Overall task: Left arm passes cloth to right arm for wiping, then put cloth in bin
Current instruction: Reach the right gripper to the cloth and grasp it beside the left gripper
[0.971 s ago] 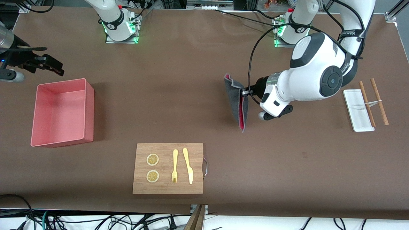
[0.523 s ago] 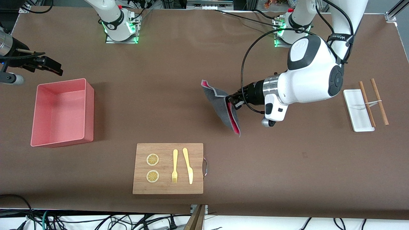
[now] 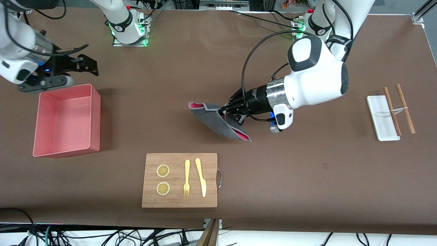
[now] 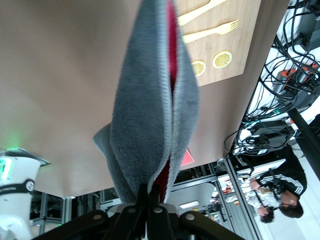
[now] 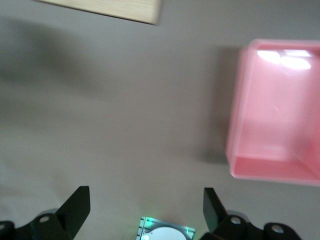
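Observation:
My left gripper (image 3: 228, 111) is shut on one edge of the cloth (image 3: 218, 122) and holds it up over the middle of the table. The cloth hangs folded, dark grey outside and pinkish-red inside. In the left wrist view the shut fingertips (image 4: 154, 194) pinch the cloth (image 4: 147, 120). My right gripper (image 3: 91, 65) is open and empty, in the air over the table just past the bin's farther edge. The right wrist view shows its gripper (image 5: 145, 202) spread wide. The pink bin (image 3: 96, 116) stands empty at the right arm's end and shows in the right wrist view (image 5: 239, 130).
A wooden board (image 3: 210, 194) with two lemon slices, a yellow fork and a yellow knife lies nearer the front camera than the cloth. It also shows in the left wrist view (image 4: 240, 45). A white tray (image 3: 380, 123) with two brown sticks lies at the left arm's end.
My left gripper has carried the cloth toward the right arm's end, and the cloth has swung flatter. My right arm has come in from the table's edge toward the bin.

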Motion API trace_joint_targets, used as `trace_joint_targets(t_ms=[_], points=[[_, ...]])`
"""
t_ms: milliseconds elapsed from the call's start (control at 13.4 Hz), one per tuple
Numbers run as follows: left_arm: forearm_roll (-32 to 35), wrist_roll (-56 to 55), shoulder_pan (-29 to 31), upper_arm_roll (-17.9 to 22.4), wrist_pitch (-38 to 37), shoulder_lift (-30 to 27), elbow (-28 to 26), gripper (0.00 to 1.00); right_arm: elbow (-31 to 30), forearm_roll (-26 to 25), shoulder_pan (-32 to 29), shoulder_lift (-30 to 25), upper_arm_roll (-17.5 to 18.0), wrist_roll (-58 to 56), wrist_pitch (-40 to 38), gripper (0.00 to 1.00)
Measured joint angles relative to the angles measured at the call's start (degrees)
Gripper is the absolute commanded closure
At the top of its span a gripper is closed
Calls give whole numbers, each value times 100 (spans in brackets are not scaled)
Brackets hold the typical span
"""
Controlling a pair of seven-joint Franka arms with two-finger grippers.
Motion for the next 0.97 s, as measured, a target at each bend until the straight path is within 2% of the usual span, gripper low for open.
trace_joint_targets(t_ms=[299,523,672,971], points=[[-201,-430,-227,-4,522,14,10,100,993,1396,208,137,168,-237,124,0],[-223,-508,-352,-5,722,16,16,100,1168,2024,300,440,229,-909,786,0],[-223,-539,-369,-4,743,32,16,100,1178,2248,357,720,240,-1696,1128,0],[-223,-547,-369,5,749,55,16,100,1192,2279,535,1246,279,-2984,1670,0]])
